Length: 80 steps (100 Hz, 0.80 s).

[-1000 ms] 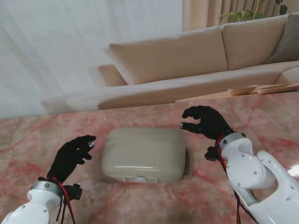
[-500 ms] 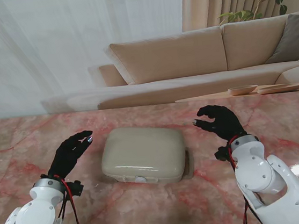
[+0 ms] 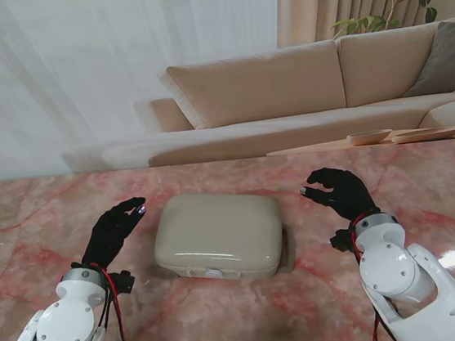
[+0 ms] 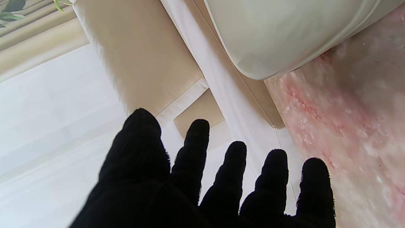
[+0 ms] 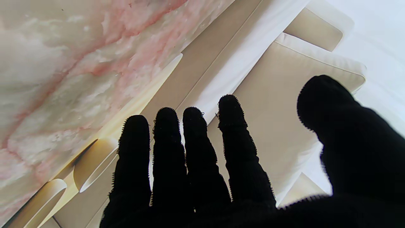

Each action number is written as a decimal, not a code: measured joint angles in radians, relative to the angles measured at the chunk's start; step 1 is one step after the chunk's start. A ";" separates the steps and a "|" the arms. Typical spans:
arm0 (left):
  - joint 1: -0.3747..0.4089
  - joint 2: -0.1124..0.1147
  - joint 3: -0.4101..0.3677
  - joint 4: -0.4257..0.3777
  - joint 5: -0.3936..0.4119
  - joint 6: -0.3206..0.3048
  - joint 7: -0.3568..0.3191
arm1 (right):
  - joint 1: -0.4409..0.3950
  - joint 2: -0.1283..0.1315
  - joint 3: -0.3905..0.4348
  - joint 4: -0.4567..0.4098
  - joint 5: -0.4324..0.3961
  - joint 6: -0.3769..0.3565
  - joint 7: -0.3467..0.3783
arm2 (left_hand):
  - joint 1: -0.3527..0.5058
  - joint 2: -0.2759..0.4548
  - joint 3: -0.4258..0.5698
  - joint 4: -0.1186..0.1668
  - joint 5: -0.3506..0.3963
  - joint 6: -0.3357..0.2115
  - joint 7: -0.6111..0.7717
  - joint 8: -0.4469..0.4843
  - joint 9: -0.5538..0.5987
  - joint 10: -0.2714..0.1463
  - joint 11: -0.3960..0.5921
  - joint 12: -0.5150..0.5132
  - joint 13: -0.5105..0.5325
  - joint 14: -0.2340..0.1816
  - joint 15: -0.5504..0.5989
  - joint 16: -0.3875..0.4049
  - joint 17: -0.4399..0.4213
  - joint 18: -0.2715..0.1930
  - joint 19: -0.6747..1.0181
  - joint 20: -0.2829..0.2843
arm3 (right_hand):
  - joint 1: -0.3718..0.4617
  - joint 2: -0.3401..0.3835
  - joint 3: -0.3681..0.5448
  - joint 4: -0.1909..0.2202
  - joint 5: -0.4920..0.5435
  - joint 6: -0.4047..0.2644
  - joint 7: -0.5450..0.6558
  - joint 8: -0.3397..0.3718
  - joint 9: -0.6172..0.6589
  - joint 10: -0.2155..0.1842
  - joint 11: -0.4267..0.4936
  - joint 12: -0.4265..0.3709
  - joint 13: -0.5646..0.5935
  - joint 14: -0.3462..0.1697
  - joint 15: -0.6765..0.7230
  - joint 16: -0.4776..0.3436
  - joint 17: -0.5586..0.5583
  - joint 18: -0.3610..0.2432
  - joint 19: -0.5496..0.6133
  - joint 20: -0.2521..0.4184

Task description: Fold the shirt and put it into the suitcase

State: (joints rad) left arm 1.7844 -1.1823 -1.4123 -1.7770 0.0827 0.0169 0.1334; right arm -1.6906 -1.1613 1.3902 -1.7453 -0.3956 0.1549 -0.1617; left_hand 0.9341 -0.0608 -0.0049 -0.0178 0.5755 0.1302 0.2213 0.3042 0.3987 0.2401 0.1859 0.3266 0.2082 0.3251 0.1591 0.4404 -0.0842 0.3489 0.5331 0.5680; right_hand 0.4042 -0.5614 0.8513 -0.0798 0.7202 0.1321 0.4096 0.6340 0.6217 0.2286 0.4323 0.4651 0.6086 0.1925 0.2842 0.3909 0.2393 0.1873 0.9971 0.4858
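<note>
Flanking the closed suitcase [image 3: 218, 235], left hand [image 3: 116, 229] and right hand [image 3: 341, 191] hover spread, empty.

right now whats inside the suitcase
Cannot be seen: the suitcase is shut, its lid hiding the inside. No shirt shows on the table. Both hands are beside it, holding nothing.

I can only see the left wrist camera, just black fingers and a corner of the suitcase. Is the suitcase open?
Observer: No. In the stand view the suitcase lies shut on the table.
Operator: Where's the shirt?
Observer: No shirt shows in any view.
Operator: What's on the suitcase's other side?
Observer: The right hand, open and empty, apart from the suitcase.
</note>
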 measured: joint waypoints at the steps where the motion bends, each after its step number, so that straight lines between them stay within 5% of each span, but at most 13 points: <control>1: 0.000 0.000 0.000 0.000 0.000 0.000 0.000 | 0.000 0.000 0.000 0.000 0.001 0.000 0.000 | 0.000 0.000 0.000 0.000 0.000 0.000 0.000 0.000 0.000 0.000 0.000 -0.001 -0.007 -0.002 -0.001 -0.001 0.000 -0.001 -0.006 -0.001 | 0.000 0.000 0.000 0.000 0.000 0.000 0.000 0.000 0.000 0.000 0.000 0.000 0.000 0.000 0.000 0.000 0.000 0.000 0.000 0.000; 18: -0.002 -0.001 -0.002 0.005 0.008 -0.009 -0.001 | 0.000 -0.001 -0.002 0.004 0.013 0.002 0.001 | 0.000 0.000 0.000 0.000 0.000 0.000 0.000 0.000 0.000 0.000 0.000 -0.002 -0.004 -0.012 -0.001 -0.014 0.000 -0.037 -0.029 -0.017 | 0.000 0.000 -0.004 0.000 0.000 0.000 -0.010 0.000 0.000 0.001 0.000 0.000 0.000 0.000 0.000 0.000 0.000 0.000 0.000 0.000; 80: 0.030 -0.001 -0.012 -0.001 0.002 -0.024 0.002 | -0.001 -0.009 -0.011 0.008 0.061 0.007 -0.008 | 0.000 0.000 0.000 0.000 0.000 0.000 0.000 0.000 0.012 0.000 0.000 -0.002 -0.004 -0.012 -0.001 -0.030 0.000 -0.040 -0.035 -0.037 | 0.000 0.000 -0.005 0.000 0.000 0.000 -0.010 0.000 0.000 0.005 -0.001 -0.001 0.000 0.000 -0.001 -0.001 0.001 0.000 0.000 0.000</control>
State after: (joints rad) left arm 1.8145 -1.1830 -1.4238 -1.7780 0.0848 -0.0073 0.1350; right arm -1.6913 -1.1698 1.3789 -1.7377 -0.3348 0.1622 -0.1701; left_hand 0.9341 -0.0608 -0.0049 -0.0178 0.5757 0.1302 0.2213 0.3042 0.4102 0.2401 0.1859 0.3247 0.2046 0.3129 0.1579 0.4109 -0.0842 0.3092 0.4978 0.5314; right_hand 0.4042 -0.5611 0.8467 -0.0798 0.7202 0.1323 0.3999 0.6340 0.6217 0.2332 0.4310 0.4642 0.6086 0.1925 0.2832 0.3903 0.2404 0.1873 0.9968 0.4858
